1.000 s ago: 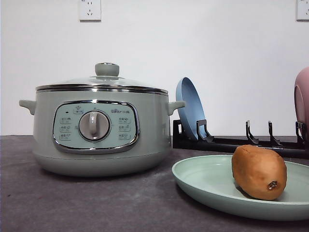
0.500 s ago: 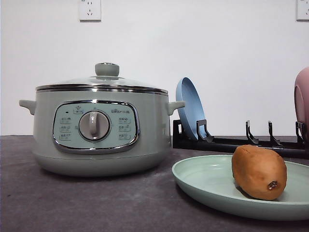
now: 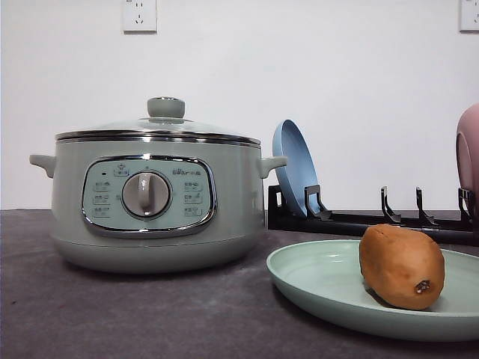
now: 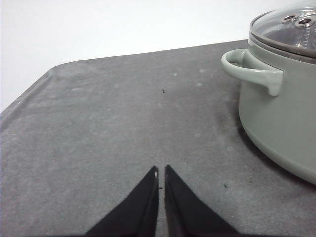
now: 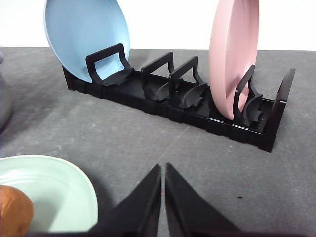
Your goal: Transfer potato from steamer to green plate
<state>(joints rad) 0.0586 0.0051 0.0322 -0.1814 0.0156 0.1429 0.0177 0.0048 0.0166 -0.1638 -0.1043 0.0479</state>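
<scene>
a: brown-orange potato [image 3: 401, 267] sits on the green plate [image 3: 322, 280] in the front view, right of the steamer [image 3: 153, 198]. dark spot end faces the camera. looks like the transfer is done.

b: steamer lid?

a: glass lid [image 3: 160, 124] is on, seated flat on the rim. pot looks closed up, nothing left to lift out i'd guess. behind the plate a black rack [image 3: 352, 221] holds the blue plate [image 3: 295, 166] on edge, pink plate [image 3: 469, 155] at the far right edge.

b: left wrist view?

a: left gripper [image 4: 161, 174] has its jaws pressed together, holding nothing, low over bare dark table [image 4: 113, 128]. steamer body and a side handle [image 4: 252, 72] stand beside it, apart. reads as a parked pose.

b: right wrist?

a: right gripper [image 5: 163, 170] also closed tight and empty, tips over the table. green plate rim and a bit of potato near it, not touching. rack ahead, blue and pink plates upright in slots, so they stay out of the way.
</scene>
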